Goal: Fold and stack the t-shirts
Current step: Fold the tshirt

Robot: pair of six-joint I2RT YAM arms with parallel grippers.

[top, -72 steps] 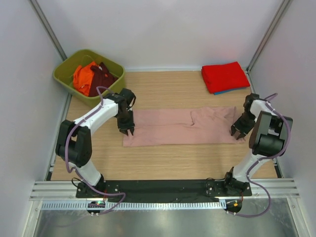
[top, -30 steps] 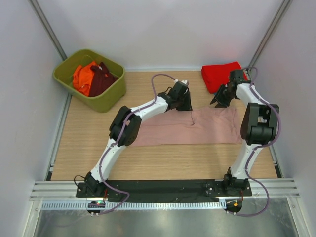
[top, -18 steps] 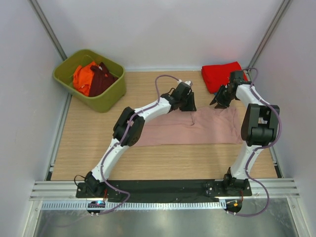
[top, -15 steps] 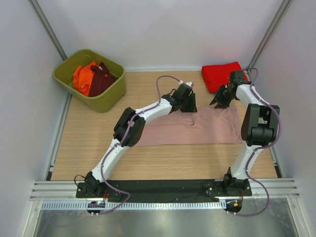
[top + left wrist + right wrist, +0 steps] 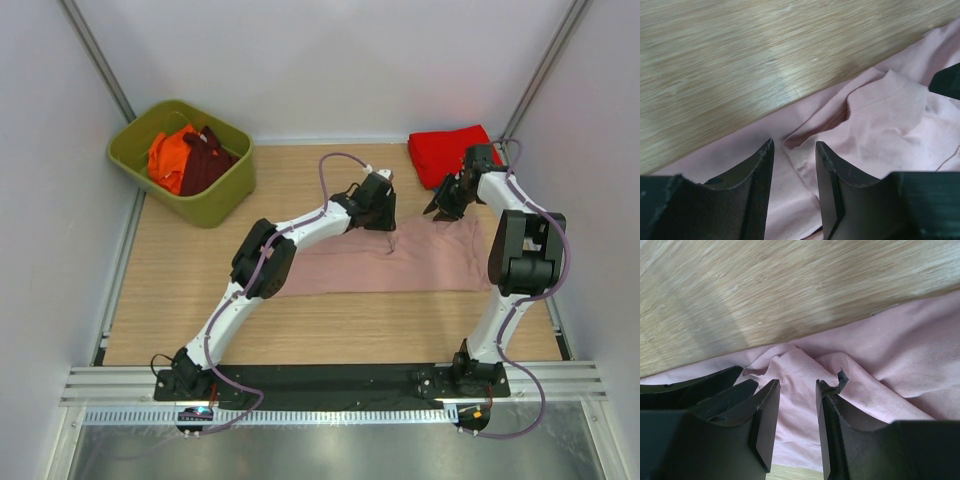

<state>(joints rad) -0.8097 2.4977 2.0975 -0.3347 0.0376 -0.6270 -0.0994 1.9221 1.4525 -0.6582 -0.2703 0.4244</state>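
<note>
Pink t-shirt lay flat mid-frame on wooden table; left gripper and right gripper sat at its upper edge, jaws parted, gripping nothing.

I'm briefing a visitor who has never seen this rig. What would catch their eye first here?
The dusty-pink t-shirt stretched across the middle of the table, with the left gripper and right gripper both down at its far edge. Then the bright red folded t-shirt in the far right corner, and the green bin at far left holding an orange t-shirt and a maroon t-shirt.
</note>
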